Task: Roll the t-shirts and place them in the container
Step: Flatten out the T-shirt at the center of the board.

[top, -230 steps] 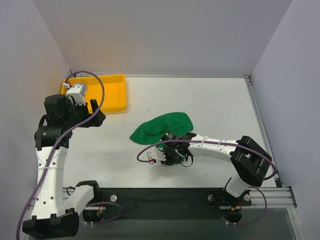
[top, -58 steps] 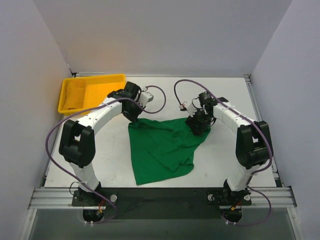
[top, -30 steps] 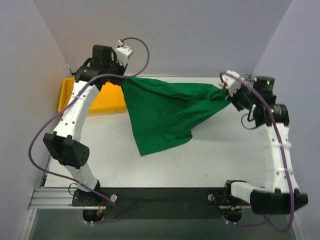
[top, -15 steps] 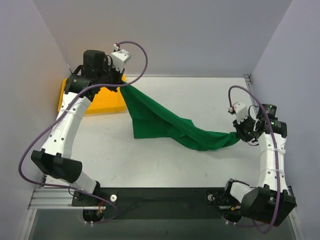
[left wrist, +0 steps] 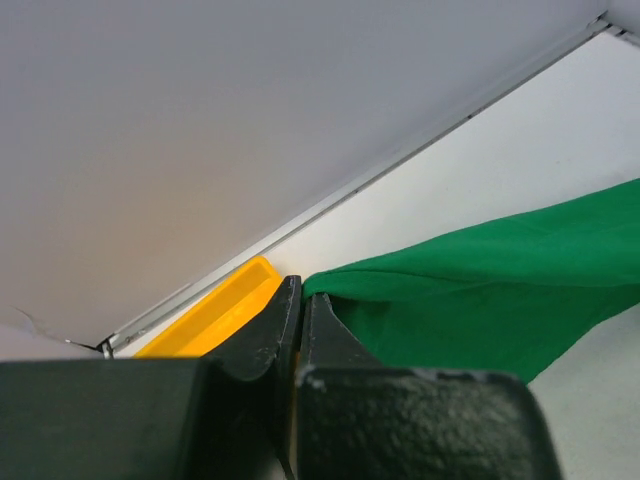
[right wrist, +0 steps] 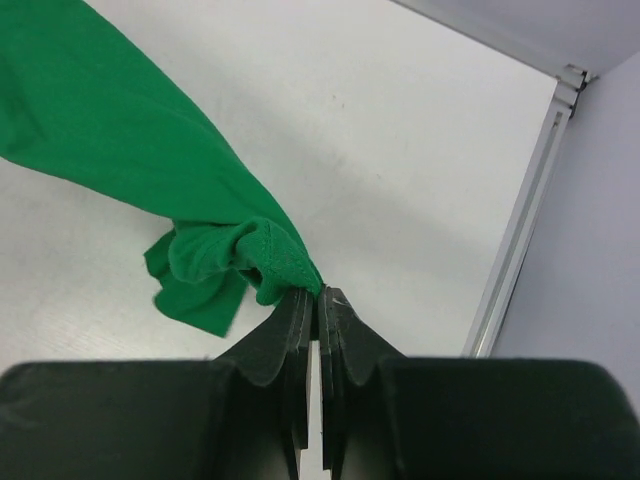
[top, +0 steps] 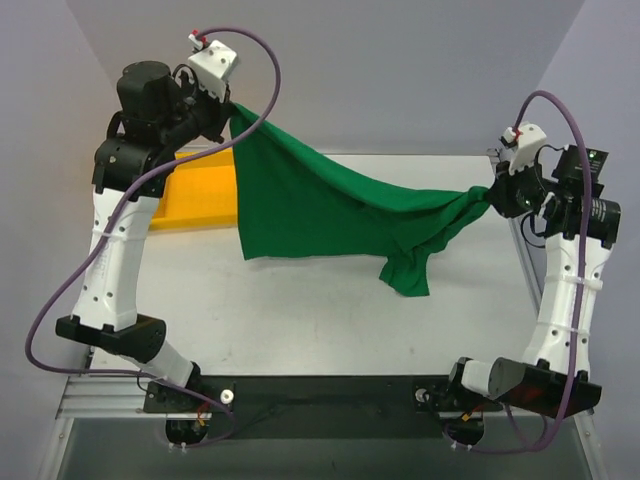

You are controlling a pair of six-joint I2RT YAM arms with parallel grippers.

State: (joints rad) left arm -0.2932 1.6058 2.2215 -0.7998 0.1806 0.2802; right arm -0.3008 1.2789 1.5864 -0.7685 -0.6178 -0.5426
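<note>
A bright green t-shirt [top: 320, 205] hangs stretched in the air between both arms, its lower part drooping toward the table with a flap at the lower right. My left gripper [top: 232, 112] is raised at the upper left, shut on one edge of the t-shirt [left wrist: 470, 290]; its tips [left wrist: 301, 287] pinch the cloth. At the right, my right gripper [top: 489, 196] is shut on the other end, with the bunched hem of the t-shirt [right wrist: 260, 255] clamped at its tips [right wrist: 319, 296].
A yellow tray [top: 200, 195] sits at the back left of the white table [top: 330, 320], partly behind the left arm and the cloth; its rim shows as the tray [left wrist: 215, 315] in the left wrist view. A metal rail [right wrist: 520, 240] runs along the table's right edge.
Both arms have lifted and pulled apart. The t-shirt, sagging onto the table half a second ago, now hangs spread in the air between the grippers.
</note>
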